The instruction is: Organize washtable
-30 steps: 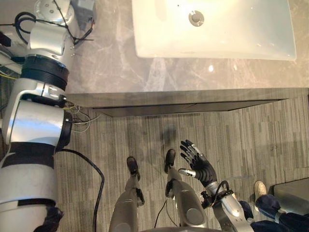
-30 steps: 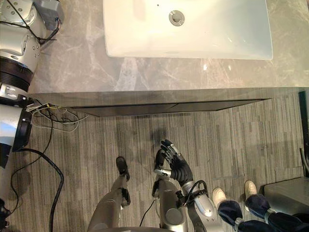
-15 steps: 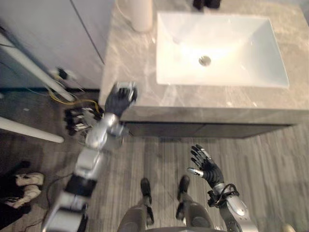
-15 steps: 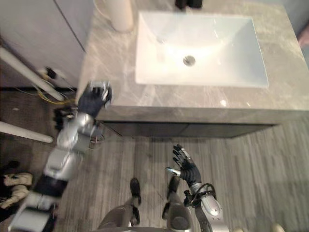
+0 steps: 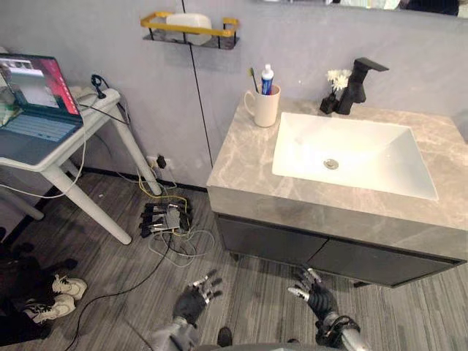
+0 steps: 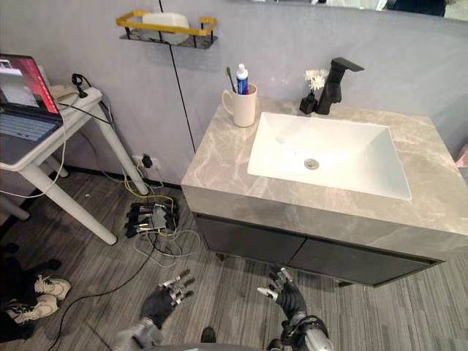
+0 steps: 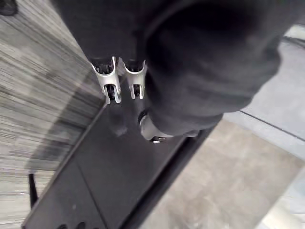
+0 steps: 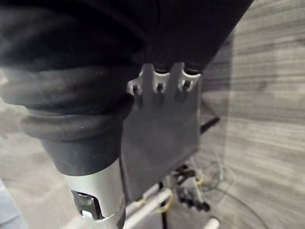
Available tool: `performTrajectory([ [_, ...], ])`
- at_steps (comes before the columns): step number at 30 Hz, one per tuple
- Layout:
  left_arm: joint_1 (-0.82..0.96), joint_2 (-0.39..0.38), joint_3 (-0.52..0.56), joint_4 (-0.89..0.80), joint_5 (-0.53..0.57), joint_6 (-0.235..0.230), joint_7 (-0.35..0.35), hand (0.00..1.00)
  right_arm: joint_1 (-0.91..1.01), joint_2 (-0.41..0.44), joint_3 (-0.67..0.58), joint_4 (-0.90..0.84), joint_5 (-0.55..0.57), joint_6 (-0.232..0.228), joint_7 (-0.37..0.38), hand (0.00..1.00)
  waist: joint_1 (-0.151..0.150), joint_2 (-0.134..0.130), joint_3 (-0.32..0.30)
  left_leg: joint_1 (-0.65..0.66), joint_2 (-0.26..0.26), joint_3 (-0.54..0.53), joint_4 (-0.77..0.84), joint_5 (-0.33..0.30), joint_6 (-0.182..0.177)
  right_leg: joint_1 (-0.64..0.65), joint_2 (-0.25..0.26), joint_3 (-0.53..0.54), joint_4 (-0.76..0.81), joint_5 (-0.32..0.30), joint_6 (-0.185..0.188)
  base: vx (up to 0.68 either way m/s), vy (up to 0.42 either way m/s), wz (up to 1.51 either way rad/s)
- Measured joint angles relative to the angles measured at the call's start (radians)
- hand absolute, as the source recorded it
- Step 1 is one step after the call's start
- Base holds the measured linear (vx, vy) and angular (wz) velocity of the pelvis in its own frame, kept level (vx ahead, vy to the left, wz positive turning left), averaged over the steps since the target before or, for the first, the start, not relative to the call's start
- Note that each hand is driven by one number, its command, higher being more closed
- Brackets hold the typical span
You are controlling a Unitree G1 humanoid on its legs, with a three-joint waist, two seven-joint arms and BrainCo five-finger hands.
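The toothpaste tube (image 5: 268, 77) carries print, and the laptop (image 5: 33, 102) screen shows a picture, but both are too small to read. The tube and a toothbrush (image 5: 254, 77) stand in a cream mug (image 5: 265, 108) at the back left corner of the grey marble counter (image 5: 241, 157), just beside the white sink (image 5: 365, 142). Behind the sink stand a black faucet (image 5: 358, 84) and a small dark vase of white flowers (image 5: 333, 99). A yellow wall shelf (image 5: 157, 25) holds a white item (image 5: 189, 20) I cannot identify.

Both hands hang low over the floor, well apart from the counter. The left hand (image 5: 193, 300) and the right hand (image 5: 319, 300) have their fingers spread and hold nothing. In the wrist views the dark covers hide most of each hand's fingers.
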Motion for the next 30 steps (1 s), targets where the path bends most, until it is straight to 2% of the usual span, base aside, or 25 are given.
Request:
performTrajectory([
  [5,-0.035,-0.043,-0.002,0.072,0.058,0.002,0.042,0.00,-0.019,0.014,-0.004,0.086,-0.106,-0.003,-0.044,0.00,-0.001,-0.003,-0.003,-0.003,0.006,0.004,-0.006,0.001,-0.001,-0.004,0.005,0.006,0.000,-0.001,0.001,-0.06,0.005,-0.01],
  [8,-0.037,-0.041,-0.001,0.073,0.139,0.002,0.078,0.00,-0.022,0.014,-0.006,0.102,-0.115,-0.002,-0.068,0.00,-0.001,-0.006,-0.007,-0.005,0.011,0.040,-0.007,0.001,-0.001,-0.031,0.008,0.042,0.002,-0.001,0.000,0.04,0.020,-0.28],
  [11,-0.053,-0.040,0.000,0.080,0.171,0.002,0.097,0.00,-0.036,0.016,-0.017,0.102,-0.116,-0.002,-0.087,0.00,-0.008,-0.008,-0.005,-0.021,0.017,0.088,-0.003,0.003,-0.004,-0.097,0.000,0.099,0.062,-0.003,-0.003,0.04,0.028,-0.56],
  [13,-0.098,-0.035,0.009,0.084,0.193,0.000,0.110,0.00,-0.079,0.030,-0.049,0.099,-0.116,-0.002,-0.095,0.00,-0.013,-0.018,0.005,-0.038,0.018,0.170,0.000,0.000,0.001,-0.179,-0.009,0.183,0.119,0.003,-0.009,0.04,0.065,-1.04],
  [15,-0.146,-0.011,0.008,0.085,0.212,0.000,0.112,0.00,-0.106,0.035,-0.054,0.088,-0.118,-0.002,-0.119,0.00,-0.026,-0.037,0.020,-0.058,0.015,0.239,0.022,-0.006,0.019,-0.219,-0.009,0.239,0.108,0.040,-0.005,0.00,0.065,-1.11],
  [16,-0.177,-0.008,0.023,0.081,0.222,0.000,0.112,0.00,-0.112,0.037,-0.052,0.062,-0.130,-0.002,-0.127,0.00,-0.022,-0.052,0.030,-0.078,0.022,0.301,0.053,-0.024,0.040,-0.246,0.005,0.279,0.082,0.083,-0.004,-0.04,0.045,-1.09],
  [17,-0.181,-0.014,0.046,0.082,0.232,-0.001,0.112,0.00,-0.117,0.039,-0.049,0.048,-0.136,-0.003,-0.128,0.00,-0.020,-0.049,0.033,-0.085,0.034,0.341,0.053,-0.032,0.050,-0.249,0.007,0.271,0.067,0.103,-0.005,-0.12,0.044,-1.53],
  [18,-0.194,-0.023,0.092,0.086,0.246,-0.001,0.116,0.00,-0.145,0.035,-0.041,0.040,-0.144,-0.003,-0.128,0.00,-0.022,-0.035,0.047,-0.080,0.059,0.402,0.053,-0.040,0.062,-0.283,-0.008,0.129,0.241,-0.011,-0.086,-0.12,0.050,-1.47],
  [19,-0.205,-0.016,0.101,0.081,0.251,0.000,0.117,0.00,-0.154,0.034,-0.042,0.036,-0.150,-0.004,-0.129,0.00,-0.021,-0.033,0.050,-0.066,0.081,0.450,0.059,-0.044,0.068,-0.281,-0.033,0.028,0.397,-0.109,-0.112,-0.06,0.061,-1.84],
  [20,-0.200,-0.011,0.121,0.062,0.256,0.001,0.117,0.00,-0.162,0.034,-0.035,0.037,-0.154,-0.008,-0.127,0.00,-0.018,-0.027,0.054,-0.046,0.100,0.517,0.069,-0.050,0.073,-0.250,-0.082,-0.080,0.551,-0.188,-0.125,0.03,0.043,-1.69],
  [22,-0.178,-0.013,0.170,0.021,0.250,0.001,0.132,0.00,-0.200,0.033,0.007,0.044,-0.153,-0.012,-0.122,0.00,-0.001,-0.056,0.041,-0.041,0.125,0.655,0.103,-0.057,0.085,-0.168,-0.175,-0.212,0.672,-0.230,-0.133,0.00,-0.056,-1.93],
  [24,-0.175,-0.018,0.210,0.013,0.242,-0.001,0.139,0.00,-0.260,0.032,0.061,0.088,-0.152,-0.017,-0.108,0.00,0.013,-0.072,0.030,-0.044,0.165,0.762,0.149,-0.067,0.083,-0.121,-0.224,-0.283,0.681,-0.228,-0.136,-0.06,-0.148,-2.03],
  [25,-0.166,-0.022,0.232,0.013,0.225,-0.002,0.157,0.00,-0.307,0.032,0.114,0.104,-0.150,-0.025,-0.101,0.00,0.028,-0.083,0.023,-0.044,0.204,0.851,0.202,-0.085,0.063,-0.096,-0.248,-0.321,0.633,-0.200,-0.137,-0.08,-0.254,-2.49],
  [26,-0.166,-0.034,0.241,0.014,0.204,-0.003,0.166,0.00,-0.335,0.030,0.153,0.099,-0.145,-0.042,-0.094,0.00,0.035,-0.101,0.015,-0.043,0.243,0.926,0.262,-0.112,0.028,-0.093,-0.235,-0.327,0.544,-0.187,-0.091,-0.10,-0.376,-2.47],
  [27,-0.169,-0.052,0.239,0.015,0.200,-0.001,0.173,0.00,-0.350,0.021,0.163,0.090,-0.143,-0.043,-0.084,0.00,0.032,-0.091,0.018,-0.051,0.274,0.954,0.296,-0.115,0.023,-0.092,-0.194,-0.339,0.474,-0.208,-0.094,-0.08,-0.373,-1.78],
  [29,-0.191,-0.109,0.225,0.016,0.198,-0.001,0.173,0.00,-0.312,-0.026,0.161,0.054,-0.129,-0.045,-0.082,0.00,0.021,-0.064,0.017,-0.069,0.360,1.004,0.380,-0.119,0.018,-0.088,-0.072,-0.267,0.292,-0.202,-0.082,-0.05,-0.459,-1.13],
  [30,-0.195,-0.124,0.225,0.020,0.198,-0.001,0.173,0.00,-0.298,-0.034,0.160,0.042,-0.124,-0.045,-0.081,0.00,0.012,-0.057,0.019,-0.069,0.389,1.013,0.408,-0.121,0.015,-0.086,-0.044,-0.253,0.257,-0.193,-0.087,-0.03,-0.364,-0.94],
])
